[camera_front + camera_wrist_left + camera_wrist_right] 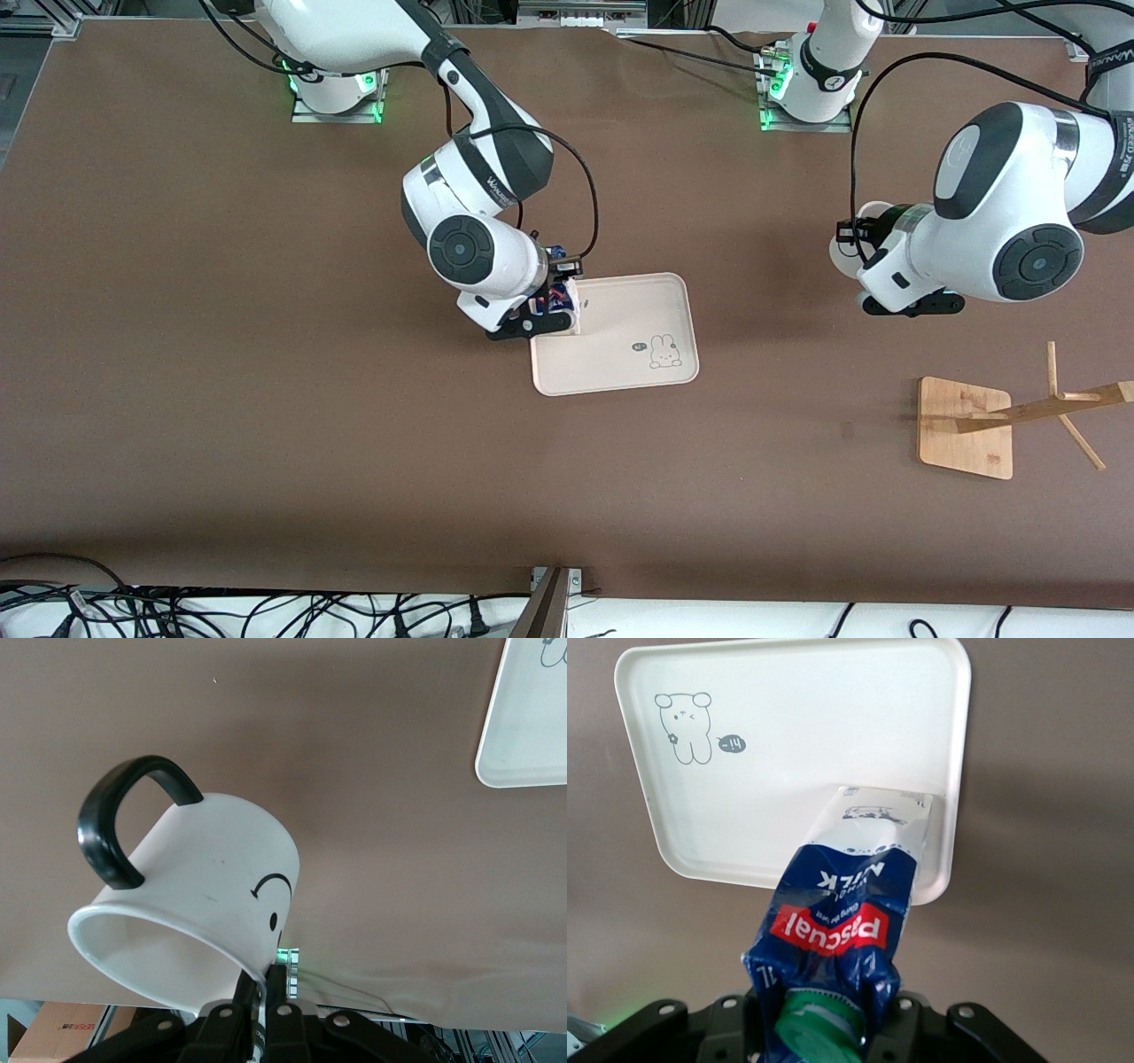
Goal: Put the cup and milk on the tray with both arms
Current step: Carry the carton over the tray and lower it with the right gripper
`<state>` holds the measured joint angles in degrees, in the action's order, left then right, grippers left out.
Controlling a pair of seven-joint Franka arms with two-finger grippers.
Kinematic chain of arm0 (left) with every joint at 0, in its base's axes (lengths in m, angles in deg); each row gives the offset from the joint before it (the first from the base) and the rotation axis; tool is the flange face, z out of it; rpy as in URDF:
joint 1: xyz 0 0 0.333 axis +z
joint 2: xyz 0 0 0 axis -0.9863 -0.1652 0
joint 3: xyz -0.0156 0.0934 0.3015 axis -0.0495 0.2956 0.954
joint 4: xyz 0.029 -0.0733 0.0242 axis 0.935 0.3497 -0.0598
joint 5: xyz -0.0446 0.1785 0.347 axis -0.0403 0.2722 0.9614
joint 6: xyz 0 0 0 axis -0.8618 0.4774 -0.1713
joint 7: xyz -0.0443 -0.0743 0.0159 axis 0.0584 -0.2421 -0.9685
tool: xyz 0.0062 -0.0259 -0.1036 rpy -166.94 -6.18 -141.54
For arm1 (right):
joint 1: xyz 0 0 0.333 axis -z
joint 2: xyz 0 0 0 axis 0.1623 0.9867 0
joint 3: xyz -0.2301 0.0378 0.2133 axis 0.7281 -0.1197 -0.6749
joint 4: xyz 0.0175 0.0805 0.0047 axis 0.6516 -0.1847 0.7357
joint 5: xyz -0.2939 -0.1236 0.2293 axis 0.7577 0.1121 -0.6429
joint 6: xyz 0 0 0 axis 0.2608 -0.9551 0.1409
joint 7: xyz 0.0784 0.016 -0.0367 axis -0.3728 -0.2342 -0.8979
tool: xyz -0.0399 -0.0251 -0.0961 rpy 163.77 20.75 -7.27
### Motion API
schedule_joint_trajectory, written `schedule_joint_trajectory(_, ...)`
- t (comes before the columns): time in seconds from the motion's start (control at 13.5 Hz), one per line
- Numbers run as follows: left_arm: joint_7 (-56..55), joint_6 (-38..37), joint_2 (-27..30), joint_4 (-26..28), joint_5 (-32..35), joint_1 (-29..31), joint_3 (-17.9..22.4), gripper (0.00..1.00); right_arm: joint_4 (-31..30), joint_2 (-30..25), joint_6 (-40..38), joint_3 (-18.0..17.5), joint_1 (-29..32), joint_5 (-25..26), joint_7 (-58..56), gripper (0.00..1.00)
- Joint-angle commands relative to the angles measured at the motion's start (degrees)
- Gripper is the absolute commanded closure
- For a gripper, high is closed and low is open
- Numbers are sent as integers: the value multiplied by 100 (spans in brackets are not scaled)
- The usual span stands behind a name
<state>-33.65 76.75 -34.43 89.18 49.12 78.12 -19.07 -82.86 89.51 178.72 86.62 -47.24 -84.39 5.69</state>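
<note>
**Carton and cup held by the two grippers near the tray**

The tray [620, 337] lies flat on the brown table [266, 443], its bunny drawing [663, 351] at the corner nearer the front camera and toward the left arm's end. The right gripper [540, 317] is clamped on the milk [850, 904] at the carton's crumpled gabled top, just beside the green cap [819, 1023]. The carton's base reaches over the tray's edge at the right arm's end; whether it touches the tray surface cannot be told. In the right wrist view the carton hangs tilted away from the fingers, its red label facing the camera.

The left gripper [263, 992] is up over bare table, well apart from the tray toward the left arm's end. Its fingers [276, 988] are pinched on the rim of the cup [199, 904], one finger inside and one outside the wall. The cup is tilted, its mouth toward the gripper, black handle [115, 824] and smiley face showing on its side. A bamboo stand [967, 427] sits on the table still farther from the tray, nearer the front camera.
</note>
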Motion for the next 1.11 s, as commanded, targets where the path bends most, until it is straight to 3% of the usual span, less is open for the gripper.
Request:
schedule_joint_trajectory(0.0,-73,-175,-86,-218,-185,-26,17,100,208,172,159,49,-103,-14,-86,60)
schedule_joint_trajectory(0.22,-81,-175,-86,-218,-185,-26,17,100,191,251,240,49,-129,-5,-77,54)
schedule_joint_trajectory(0.3,-73,-175,-86,-218,-185,-26,17,100,182,252,240,49,-129,4,-69,41)
schedule_joint_trajectory(0.37,-73,-175,-86,-218,-185,-26,17,100,173,252,240,49,-129,12,-69,0)
schedule_joint_trajectory(0.82,-73,-175,-86,-218,-194,-26,17,100,199,-29,117,303,-208,4,-34,0)
schedule_joint_trajectory(1.04,-73,-175,-86,-218,-194,-18,17,100,208,-415,-278,681,-288,-14,97,0)
